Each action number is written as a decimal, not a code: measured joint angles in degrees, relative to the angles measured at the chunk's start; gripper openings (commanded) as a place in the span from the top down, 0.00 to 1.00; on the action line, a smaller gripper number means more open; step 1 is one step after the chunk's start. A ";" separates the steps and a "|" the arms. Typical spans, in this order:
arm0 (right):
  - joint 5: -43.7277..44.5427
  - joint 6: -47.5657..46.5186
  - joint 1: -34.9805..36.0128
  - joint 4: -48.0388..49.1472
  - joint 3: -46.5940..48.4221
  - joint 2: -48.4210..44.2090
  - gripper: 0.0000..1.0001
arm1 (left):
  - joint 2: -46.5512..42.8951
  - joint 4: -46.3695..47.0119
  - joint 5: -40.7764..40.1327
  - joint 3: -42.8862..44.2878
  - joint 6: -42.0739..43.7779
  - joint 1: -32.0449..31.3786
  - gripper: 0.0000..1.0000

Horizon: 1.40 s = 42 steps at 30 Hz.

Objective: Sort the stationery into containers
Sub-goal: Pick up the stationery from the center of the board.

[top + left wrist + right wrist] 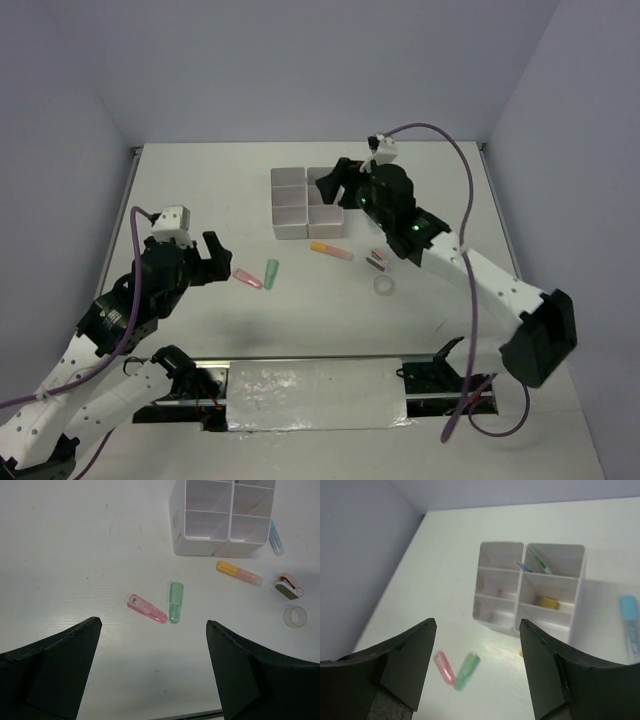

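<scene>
Our left tool (152, 625) hangs fully spread and empty over the pink marker (146, 609) and green marker (175, 602). Their near ends lie just beside each other on the tabletop (75, 540), so we judge that closing there could catch both or flick one away. Our right tool (477, 622), jaws apart with nothing between them, sits above the containers (547, 630), where a low pass could knock the rim. Only the right wrist view shows pens (540, 562) and a tan block (549, 602) lying in compartments, while the left wrist view shows a blue marker (275, 537) beside the containers that we cannot find from above.
</scene>
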 measured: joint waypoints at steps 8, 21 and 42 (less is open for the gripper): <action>-3.02 -13.16 -0.42 -16.06 -10.05 -10.60 0.25 | -0.59 -0.46 -1.68 0.00 -0.15 0.31 0.01; -6.32 -12.17 -11.41 -31.74 -15.72 -11.93 0.30 | 1.40 -0.66 -2.12 0.00 -0.13 0.31 0.01; -2.71 -0.31 -12.33 -31.69 -25.70 -2.75 0.59 | 2.08 -0.76 -2.10 0.00 -0.04 0.37 0.01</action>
